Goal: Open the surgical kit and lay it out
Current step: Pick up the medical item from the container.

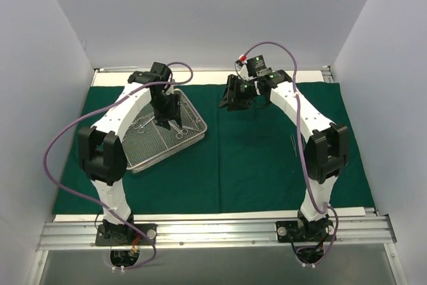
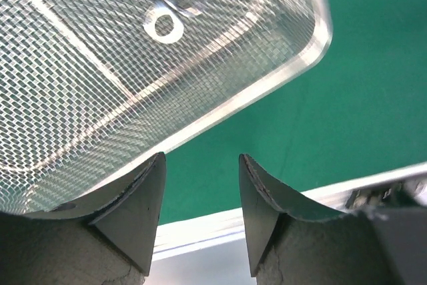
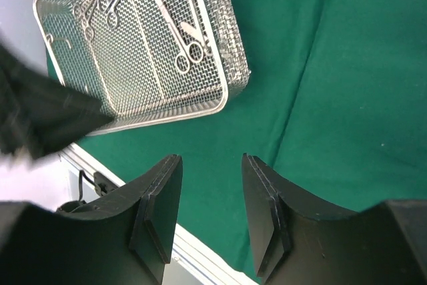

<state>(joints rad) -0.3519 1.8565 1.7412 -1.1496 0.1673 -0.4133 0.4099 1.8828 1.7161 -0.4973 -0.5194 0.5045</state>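
With left gripper (image 2: pixel 202 161) and right gripper (image 3: pixel 211 159) both parted and empty, I risk shoving the tray (image 2: pixel 280 81) while reaching for the scissors (image 3: pixel 180 48)

Back wall (image 1: pixel 213 11): white, matte, plain.
Left wall (image 1: pixel 33 98) and right wall (image 1: pixel 393 98): white too, angling in from the back wall and closing in three sides.
Surface (image 1: pixel 233 213): bare only as pale strips along the near and far edges.
Metal track (image 1: pixel 200 69): thin and silvery, along the far edge at the foot of the back wall. In the left wrist view it is out of frame.
Aluminium rail (image 1: pixel 213 231): ribbed, spans the full width just in front of the near strip.
Grey panel (image 1: pixel 220 268): smooth and dull, below the rail at the bottom of the overhead view.
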